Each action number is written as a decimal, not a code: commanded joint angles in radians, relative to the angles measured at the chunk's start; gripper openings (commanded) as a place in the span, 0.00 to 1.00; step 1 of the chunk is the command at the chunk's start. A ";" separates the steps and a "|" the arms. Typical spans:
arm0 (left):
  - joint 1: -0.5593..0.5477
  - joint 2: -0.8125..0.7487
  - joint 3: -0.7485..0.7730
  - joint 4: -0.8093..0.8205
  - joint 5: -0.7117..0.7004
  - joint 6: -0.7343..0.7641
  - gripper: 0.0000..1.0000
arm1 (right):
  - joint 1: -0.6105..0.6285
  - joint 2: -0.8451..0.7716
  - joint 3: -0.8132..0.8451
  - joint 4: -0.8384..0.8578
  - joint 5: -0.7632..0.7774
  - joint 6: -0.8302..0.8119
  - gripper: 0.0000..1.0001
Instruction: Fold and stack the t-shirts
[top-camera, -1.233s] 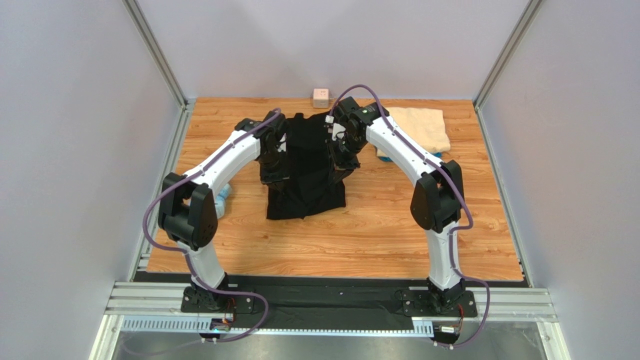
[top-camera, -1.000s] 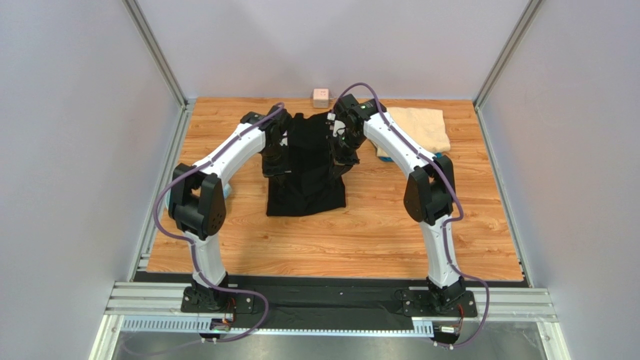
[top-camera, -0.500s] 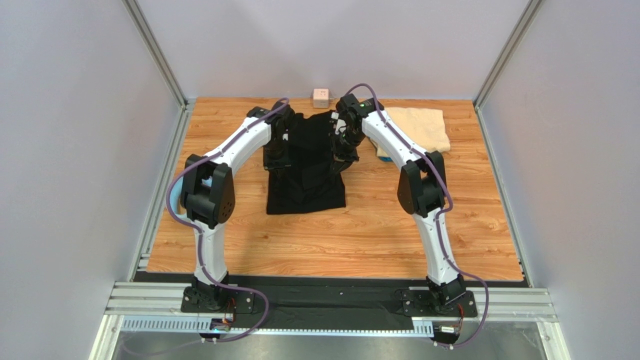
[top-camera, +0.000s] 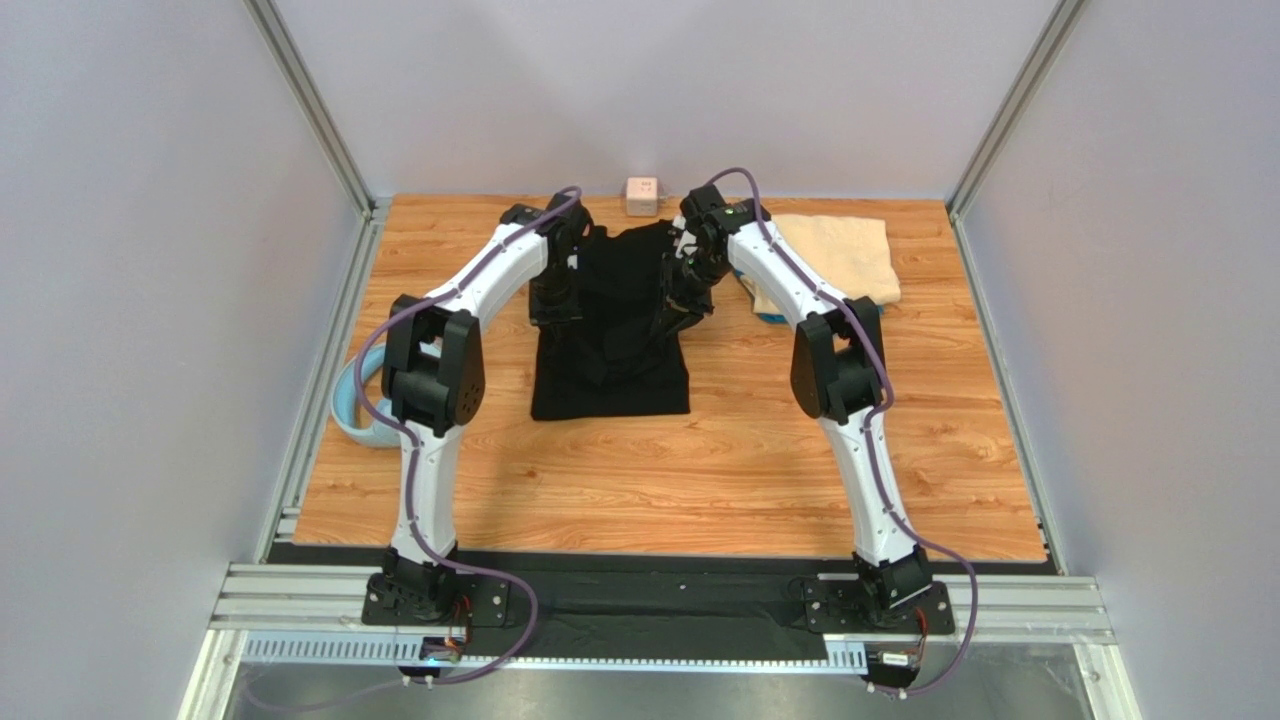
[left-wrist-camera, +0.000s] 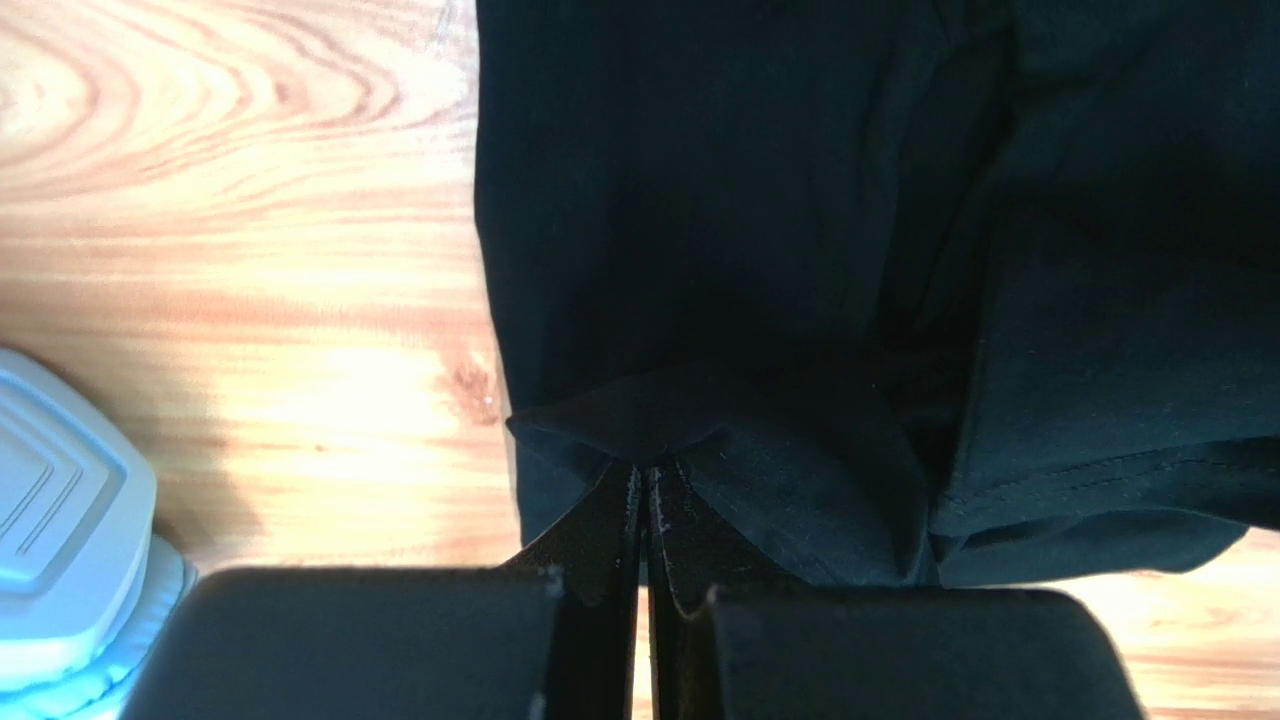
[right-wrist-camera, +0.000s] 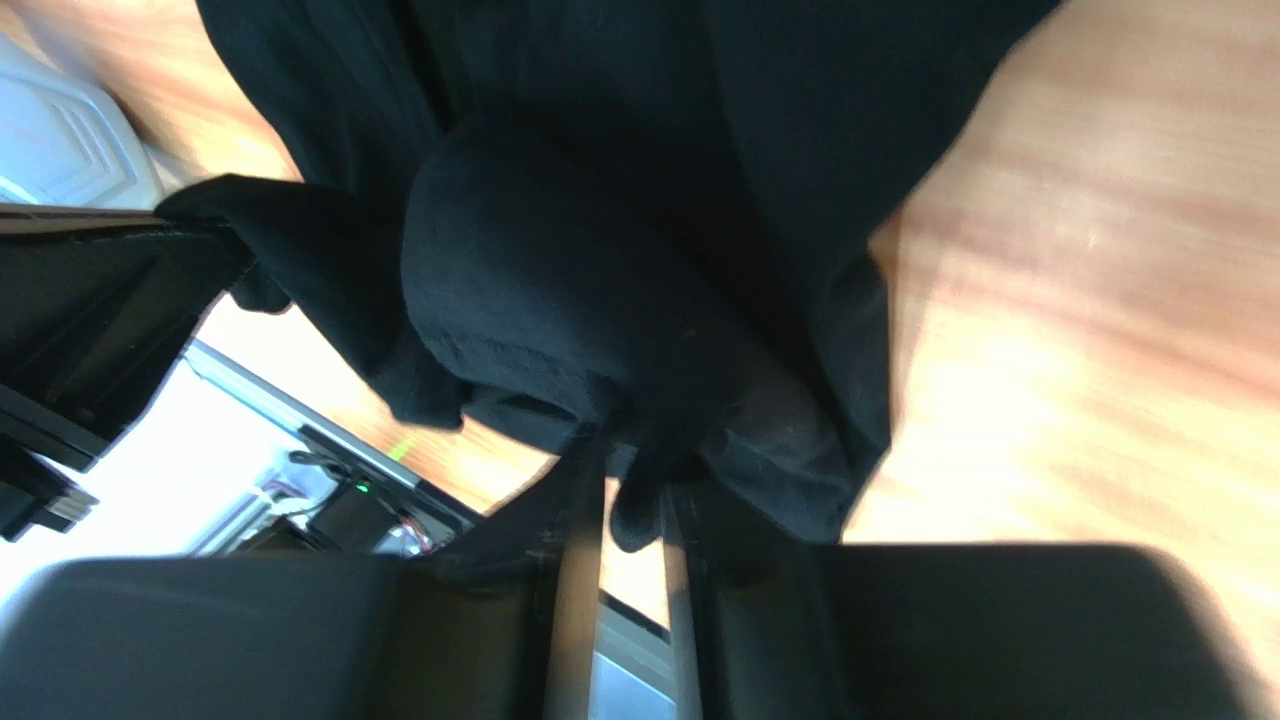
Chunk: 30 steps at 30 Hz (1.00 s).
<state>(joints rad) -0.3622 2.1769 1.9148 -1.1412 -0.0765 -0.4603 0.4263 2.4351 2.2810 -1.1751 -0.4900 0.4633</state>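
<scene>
While the left hand (left-wrist-camera: 646, 480) stays pinched on the black t-shirt (top-camera: 609, 375), the right hand (right-wrist-camera: 634, 495) has parted narrowly.

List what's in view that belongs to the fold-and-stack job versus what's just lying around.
Job:
- black t-shirt
- cream t-shirt

Lying about:
- pink cube
- light-blue plastic ring

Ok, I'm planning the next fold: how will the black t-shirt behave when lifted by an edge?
Probably floppy: the black t-shirt bunches and peaks where the left jaws pinch it. Likely light, since that small pinch raises a fold. Pushed, it would probably wrinkle rather than slide flat.
</scene>
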 joint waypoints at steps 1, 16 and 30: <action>0.032 0.017 0.059 0.006 0.030 0.014 0.02 | -0.023 0.027 0.037 0.112 -0.099 0.092 0.31; 0.118 0.115 0.193 -0.011 0.127 -0.031 0.12 | -0.115 0.058 -0.060 0.417 -0.248 0.434 0.00; 0.114 -0.250 -0.136 0.193 0.188 0.040 0.11 | -0.162 -0.080 -0.169 0.407 -0.168 0.365 0.25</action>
<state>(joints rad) -0.2417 2.1567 1.8763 -1.0615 0.0402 -0.4698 0.2764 2.4790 2.1529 -0.7826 -0.6807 0.8669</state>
